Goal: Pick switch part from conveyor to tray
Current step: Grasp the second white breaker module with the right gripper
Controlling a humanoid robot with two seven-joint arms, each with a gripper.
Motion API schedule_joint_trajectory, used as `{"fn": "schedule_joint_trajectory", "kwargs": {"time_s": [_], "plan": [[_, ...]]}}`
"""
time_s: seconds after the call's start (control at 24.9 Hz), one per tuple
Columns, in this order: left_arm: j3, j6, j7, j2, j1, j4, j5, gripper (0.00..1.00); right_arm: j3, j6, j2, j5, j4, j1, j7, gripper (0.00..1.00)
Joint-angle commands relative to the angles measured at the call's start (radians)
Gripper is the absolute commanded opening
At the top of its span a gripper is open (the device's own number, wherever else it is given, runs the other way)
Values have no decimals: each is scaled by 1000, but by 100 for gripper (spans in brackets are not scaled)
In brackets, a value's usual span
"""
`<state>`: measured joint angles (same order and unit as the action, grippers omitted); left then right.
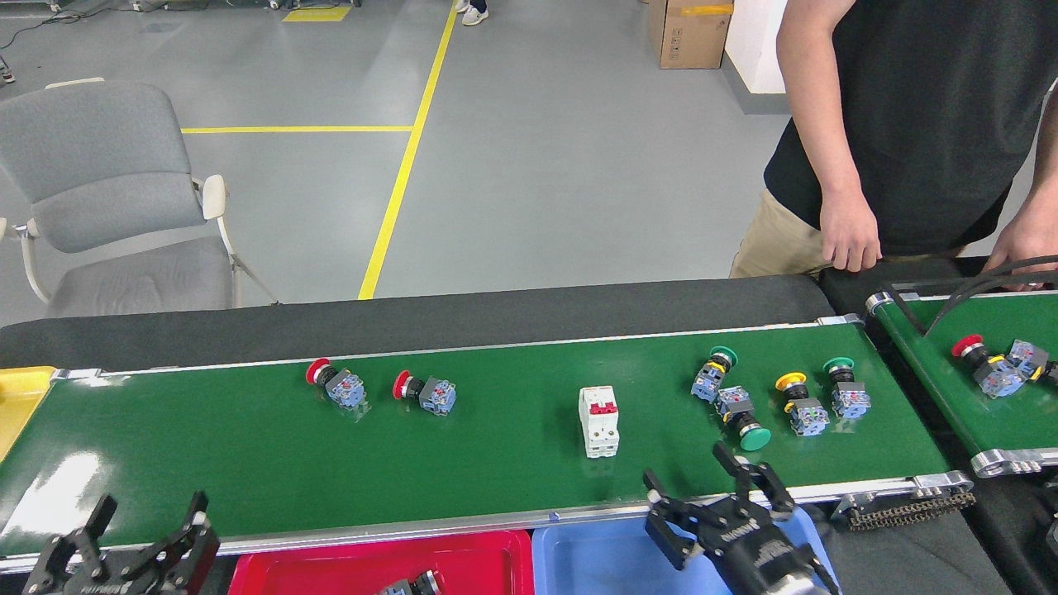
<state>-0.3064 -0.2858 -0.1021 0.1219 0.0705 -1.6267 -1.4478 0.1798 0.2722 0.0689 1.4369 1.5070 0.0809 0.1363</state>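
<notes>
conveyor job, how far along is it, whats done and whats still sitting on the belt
Done: one switch part lies in the red tray. In hand: nothing; the left gripper and right gripper are both open and empty, the right one over the conveyor's near rail. Left: two red-capped switches, a white breaker and four green- or yellow-capped switches on the belt. The blue tray shows nothing visible.

Head view, single camera: mounted high at the robot's head, facing forward and down across the conveyor (463,430). Near edge crops the trays; far field reaches open floor and a chair (107,198). Medium range.
</notes>
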Motion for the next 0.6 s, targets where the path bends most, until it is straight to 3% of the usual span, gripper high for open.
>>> {"fn": "schedule_joint_trajectory", "kwargs": {"time_s": [0.0,0.24,0.32,0.36,0.4,0.44,0.52,0.56], "plan": [[23,10,-4,8,-69,53,-16,100,69,-91,9,-1,-53,62,2,99],[101,8,-37,10,-248,283,-37,100,173,-165,91,-7,-268,230,-3,99],[116,8,-39,12,-273,327,-39,100,191,-174,91,-10,-297,250,-7,92],[125,8,-39,12,-288,353,-39,100,205,-179,91,-10,-303,253,-7,76],[127,10,-39,12,-304,378,-39,100,213,-177,91,-7,-303,255,-9,46],[128,10,-39,13,-317,395,-39,100,214,-177,91,-4,-303,257,-9,28],[127,10,-39,13,-353,433,-39,100,214,-177,91,-4,-303,258,-9,13],[127,10,-39,16,-368,455,-39,100,214,-179,91,-4,-303,258,-7,10]]}}
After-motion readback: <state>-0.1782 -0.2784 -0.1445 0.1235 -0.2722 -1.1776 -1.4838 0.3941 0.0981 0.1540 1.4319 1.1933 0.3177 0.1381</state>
